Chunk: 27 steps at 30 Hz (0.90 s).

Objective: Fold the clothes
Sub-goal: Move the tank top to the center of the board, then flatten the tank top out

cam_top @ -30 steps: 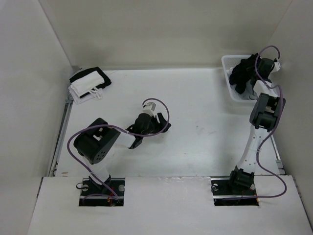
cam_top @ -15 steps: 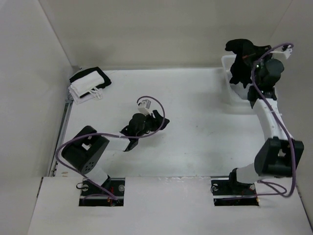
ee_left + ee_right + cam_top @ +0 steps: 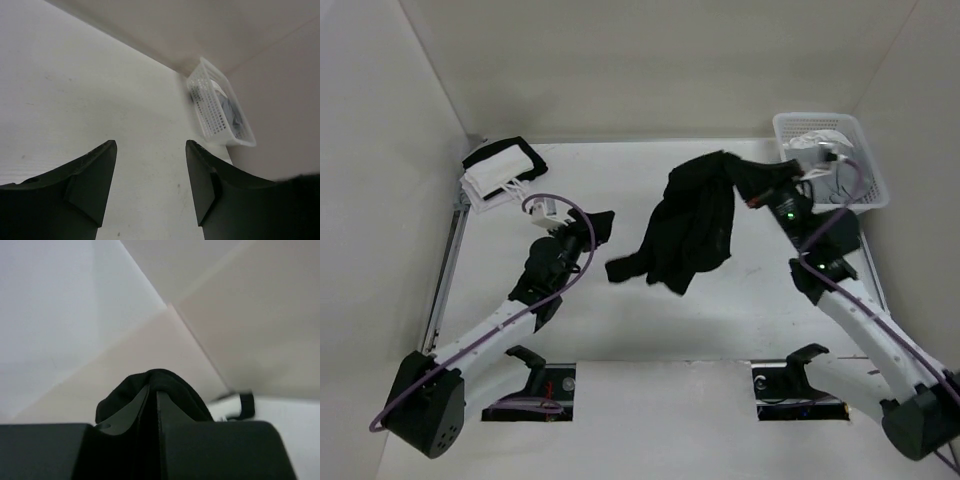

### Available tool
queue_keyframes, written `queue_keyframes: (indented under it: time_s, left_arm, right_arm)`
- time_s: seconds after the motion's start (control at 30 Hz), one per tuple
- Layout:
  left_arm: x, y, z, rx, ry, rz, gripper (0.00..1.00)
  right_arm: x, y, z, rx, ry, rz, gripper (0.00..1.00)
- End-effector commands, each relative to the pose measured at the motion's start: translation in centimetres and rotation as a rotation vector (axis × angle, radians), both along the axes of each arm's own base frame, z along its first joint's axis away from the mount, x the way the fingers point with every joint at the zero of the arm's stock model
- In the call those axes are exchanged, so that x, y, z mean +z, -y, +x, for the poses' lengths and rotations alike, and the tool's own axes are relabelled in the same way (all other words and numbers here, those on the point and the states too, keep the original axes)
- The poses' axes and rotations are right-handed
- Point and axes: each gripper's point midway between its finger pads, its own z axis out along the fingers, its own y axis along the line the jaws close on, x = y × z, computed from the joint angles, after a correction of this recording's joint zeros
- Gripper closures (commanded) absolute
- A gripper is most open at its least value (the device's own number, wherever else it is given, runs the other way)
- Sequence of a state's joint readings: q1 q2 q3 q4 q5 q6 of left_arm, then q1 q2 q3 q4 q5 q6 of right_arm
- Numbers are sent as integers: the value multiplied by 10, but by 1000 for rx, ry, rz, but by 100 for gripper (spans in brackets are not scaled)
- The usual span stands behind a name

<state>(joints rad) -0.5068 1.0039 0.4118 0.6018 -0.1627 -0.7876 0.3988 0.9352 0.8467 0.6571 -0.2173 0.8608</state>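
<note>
- Your right gripper (image 3: 752,183) is pinched shut on one end of the clothes (image 3: 692,225). The black fabric hangs over the middle of the table (image 3: 740,300), bunched rather than spread.
- Its long axis runs from that grip, on the far right, toward the near left and ends in a loose tail. That tail lies near your left gripper (image 3: 598,226), just to its right.
- The left gripper stands open with nothing between its fingers. It is the nearer one to the free end, so I'd judge the next catch is its job — a reach rightward.
- Only the top view gives you the whole drape and both arms.
- The right wrist view shows just a fold of fabric squeezed between the fingers — enough to confirm the grip.
- The left wrist view looks across bare table to the basket (image 3: 215,107). A dark blur at its lower right edge may be the clothes, but you cannot tell.
</note>
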Motion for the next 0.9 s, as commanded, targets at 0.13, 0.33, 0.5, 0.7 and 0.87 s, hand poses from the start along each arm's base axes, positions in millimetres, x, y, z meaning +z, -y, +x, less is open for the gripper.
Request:
queue_keyframes:
  time_s: [0.13, 0.33, 0.5, 0.7, 0.87]
  left_arm:
    - [-40, -70, 2, 206, -140, 45, 42]
    - [-76, -21, -4, 47, -220, 157, 43]
    - [-90, 38, -19, -126, -245, 229, 47]
    - [-93, 107, -36, -300, -198, 311, 47]
    - [-75, 142, -39, -371, -90, 402, 48]
  right_arm:
    - [-209, -84, 14, 211, -425, -249, 89]
    - [-286, -55, 14, 16, -607, -405, 36]
    - [-323, -14, 8, -156, -732, -551, 41]
    - [-372, 23, -7, -295, -888, -648, 40]
    - [-386, 16, -29, -213, -950, -574, 47]
